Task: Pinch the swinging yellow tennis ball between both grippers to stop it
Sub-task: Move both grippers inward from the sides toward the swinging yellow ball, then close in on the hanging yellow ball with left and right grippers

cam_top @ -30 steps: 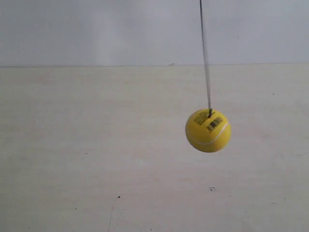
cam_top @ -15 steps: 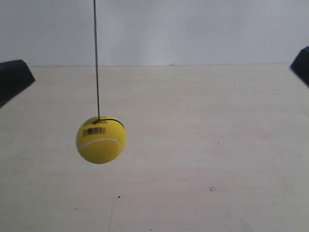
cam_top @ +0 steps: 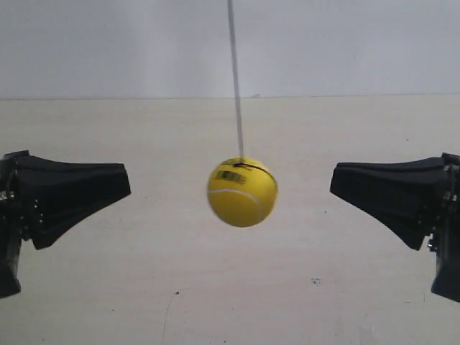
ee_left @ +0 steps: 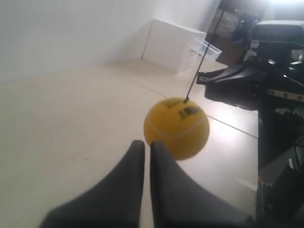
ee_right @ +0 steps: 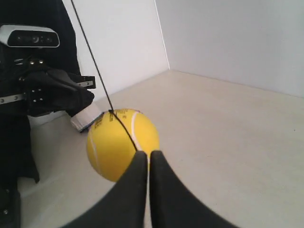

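Half a second ago only the tips of two black wedges showed at the sides of the exterior view, and the yellow tennis ball point(cam_top: 242, 192) hung over the counter's point(cam_top: 215, 295) left part. Now both have come well in. The gripper at the exterior view's left point(cam_top: 121, 184) and the gripper at the exterior view's right point(cam_top: 339, 181) point at each other, and the ball hangs slightly blurred over the counter's middle between them, touching neither.

In its wrist view, the left gripper point(ee_left: 147, 144) has its jaws drawn together to a thin slit with nothing between them. The ball point(ee_left: 176, 128) hangs just beyond the tips, whether touching cannot be told. The right gripper point(ee_right: 147, 155) is closed to the same narrow slit and empty, and the ball point(ee_right: 122, 144) sits just past its tips.

The string point(cam_top: 236, 79) rises from the ball's top, past the counter's far edge, against the pale wall point(cam_top: 108, 43).
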Action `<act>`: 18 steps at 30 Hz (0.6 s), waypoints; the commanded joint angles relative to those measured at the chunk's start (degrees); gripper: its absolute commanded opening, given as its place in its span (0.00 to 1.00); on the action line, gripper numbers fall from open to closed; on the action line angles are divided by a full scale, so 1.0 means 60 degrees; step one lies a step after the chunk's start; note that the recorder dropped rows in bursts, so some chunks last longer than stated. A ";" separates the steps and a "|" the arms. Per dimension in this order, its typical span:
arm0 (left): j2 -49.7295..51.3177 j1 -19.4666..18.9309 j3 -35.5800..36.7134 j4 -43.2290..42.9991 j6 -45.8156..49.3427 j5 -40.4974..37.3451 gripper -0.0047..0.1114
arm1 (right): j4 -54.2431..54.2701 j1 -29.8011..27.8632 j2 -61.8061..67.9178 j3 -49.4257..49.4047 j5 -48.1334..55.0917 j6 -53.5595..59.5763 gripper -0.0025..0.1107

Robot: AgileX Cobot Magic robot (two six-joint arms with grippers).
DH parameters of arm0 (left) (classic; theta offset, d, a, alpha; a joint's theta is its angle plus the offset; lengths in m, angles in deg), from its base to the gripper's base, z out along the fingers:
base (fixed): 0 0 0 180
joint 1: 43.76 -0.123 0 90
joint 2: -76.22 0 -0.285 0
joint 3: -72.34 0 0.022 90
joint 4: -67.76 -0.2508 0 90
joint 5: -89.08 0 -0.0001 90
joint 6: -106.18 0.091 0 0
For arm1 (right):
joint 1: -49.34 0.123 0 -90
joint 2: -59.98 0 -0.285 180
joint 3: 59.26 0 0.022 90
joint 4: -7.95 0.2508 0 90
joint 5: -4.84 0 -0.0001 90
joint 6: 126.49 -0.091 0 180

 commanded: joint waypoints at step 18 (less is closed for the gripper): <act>0.1843 0.1158 -0.0131 0.2086 0.3295 -0.0384 0.08 | 0.1756 0.2934 0.1357 0.0545 0.2127 0.2714 0.02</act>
